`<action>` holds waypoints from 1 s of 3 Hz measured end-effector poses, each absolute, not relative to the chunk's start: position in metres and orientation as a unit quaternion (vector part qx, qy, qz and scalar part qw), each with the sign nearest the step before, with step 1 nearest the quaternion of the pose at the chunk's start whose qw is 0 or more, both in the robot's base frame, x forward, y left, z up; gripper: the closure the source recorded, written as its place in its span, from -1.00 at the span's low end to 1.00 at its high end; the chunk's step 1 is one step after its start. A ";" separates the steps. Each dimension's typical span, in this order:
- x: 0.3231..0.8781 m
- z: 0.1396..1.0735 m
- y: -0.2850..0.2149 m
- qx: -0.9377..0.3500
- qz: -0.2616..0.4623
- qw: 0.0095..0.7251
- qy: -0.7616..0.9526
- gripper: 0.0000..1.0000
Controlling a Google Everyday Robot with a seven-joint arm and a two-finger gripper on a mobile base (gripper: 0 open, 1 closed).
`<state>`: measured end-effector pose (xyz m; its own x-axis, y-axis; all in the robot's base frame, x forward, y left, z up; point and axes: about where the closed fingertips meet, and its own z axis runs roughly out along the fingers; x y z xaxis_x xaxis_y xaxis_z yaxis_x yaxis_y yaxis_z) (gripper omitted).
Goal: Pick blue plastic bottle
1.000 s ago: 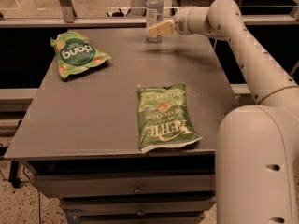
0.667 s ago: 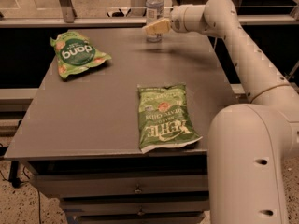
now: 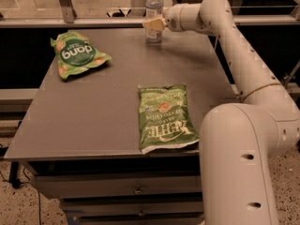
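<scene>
Robot arm (image 3: 243,74): smooth cream-white shell with rounded joints. It rose at the near right, bent, and reached leftward along the table's far edge.
Table (image 3: 93,107): flat matte grey top, drawers (image 3: 136,189) below, standing on a speckled floor (image 3: 14,205).
Chip bag (image 3: 165,118): green, glossy, crinkled, lying flat near the front edge.
Second green bag (image 3: 77,55): puffed, at the far left.
Blue plastic bottle (image 3: 154,3): clear, white-capped, upright at the far edge.
Gripper (image 3: 153,24): tan, level, set against the bottle's lower half. Whether it was clamped or apart could not be told.
</scene>
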<state>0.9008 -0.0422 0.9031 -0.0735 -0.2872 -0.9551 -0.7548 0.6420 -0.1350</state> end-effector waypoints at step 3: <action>0.857 0.931 -0.071 -0.333 0.246 0.590 0.693 1.00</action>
<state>0.8574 -0.0713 0.9305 -0.0826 -0.1719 -0.9816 -0.7519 0.6572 -0.0518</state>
